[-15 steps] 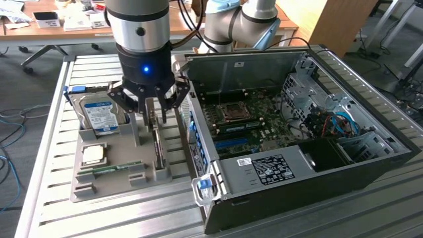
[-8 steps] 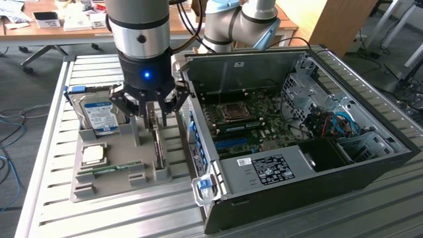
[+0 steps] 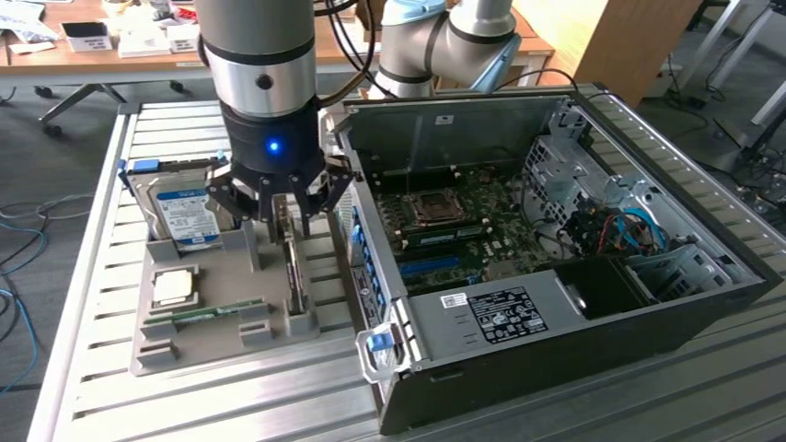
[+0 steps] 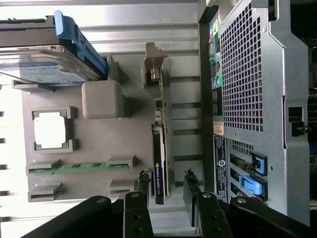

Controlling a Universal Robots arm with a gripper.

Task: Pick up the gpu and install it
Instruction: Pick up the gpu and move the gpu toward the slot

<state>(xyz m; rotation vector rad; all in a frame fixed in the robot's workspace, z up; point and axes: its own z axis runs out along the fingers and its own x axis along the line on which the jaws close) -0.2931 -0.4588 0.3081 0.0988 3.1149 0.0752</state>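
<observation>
aluminium slats make up the table, the biggest thing in the scene, and on it, toward the exterior view's right, lies the black computer case with its side off and the motherboard bare. the arm comes down just beside the case, over a grey moulded tray that keeps the loose parts in their own slots. a silver hard drive with a blue-white label stands at the tray's far end.

the gpu stands on edge in a slot along the side of the tray nearest the case, with its metal bracket at the hard-drive end and its black fan housing on the face turned away from the case. the gripper hangs right over it, partly open and holding nothing. one of its fingers is on each side of the card, and as far as i can tell neither touches it.

i judge the card light and stiff but delicate: bare solder, small parts and a fan that should not be squeezed. the safer hold looks to be across the two flat faces near the top edge, pinching board and housing evenly, square to the slot so it lifts straight.

smaller pieces sit in the tray: a square cpu lying flat and a narrow green memory stick on edge.
</observation>
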